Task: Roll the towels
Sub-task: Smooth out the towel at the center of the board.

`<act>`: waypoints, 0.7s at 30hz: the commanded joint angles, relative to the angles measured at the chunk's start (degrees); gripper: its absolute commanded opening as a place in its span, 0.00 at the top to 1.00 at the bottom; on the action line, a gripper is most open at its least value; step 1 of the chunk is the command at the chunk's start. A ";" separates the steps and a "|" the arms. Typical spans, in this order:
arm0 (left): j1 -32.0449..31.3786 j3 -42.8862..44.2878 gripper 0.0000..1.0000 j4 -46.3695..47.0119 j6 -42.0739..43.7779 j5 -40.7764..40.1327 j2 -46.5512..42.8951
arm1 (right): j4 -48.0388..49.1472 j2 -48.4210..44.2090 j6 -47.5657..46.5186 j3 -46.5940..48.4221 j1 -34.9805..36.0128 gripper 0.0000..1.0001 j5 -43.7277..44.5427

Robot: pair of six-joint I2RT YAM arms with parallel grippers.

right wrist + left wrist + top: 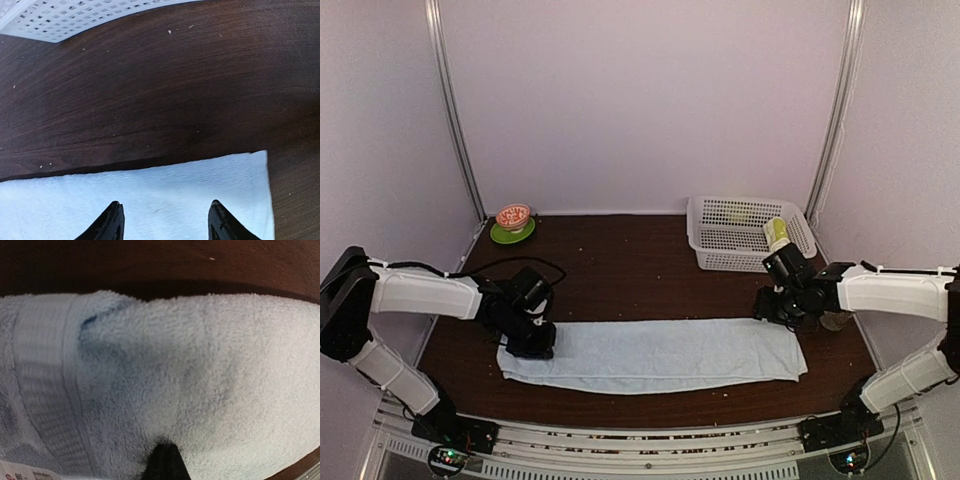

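Note:
A long pale-blue towel (660, 355) lies folded flat across the front of the dark table. My left gripper (535, 345) is down on its left end. In the left wrist view the gripper (165, 452) has its jaws together, and the fluffy towel (200, 365) puckers around the tips and bulges up in front. My right gripper (768, 310) hovers over the towel's right end; its fingers (112, 220) stand apart above the flat towel (165, 190), holding nothing. A rolled lime-green towel (776, 232) stands in the basket.
A white perforated basket (720, 260) sits at the back right, its corner also in the right wrist view (60, 20). A small patterned bowl (513, 215) on a green plate (500, 236) is at the back left. Walls enclose the table.

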 commanded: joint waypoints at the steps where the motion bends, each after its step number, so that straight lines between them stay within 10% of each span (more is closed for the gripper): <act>1: 4.27 -3.66 1.00 -7.32 -1.18 -5.60 -2.58 | -1.04 2.94 -1.86 -0.56 -1.69 0.45 1.52; 21: 11.75 1.64 1.00 -11.06 4.11 -5.85 -6.17 | -1.52 11.90 -4.87 5.98 -1.72 0.54 -2.05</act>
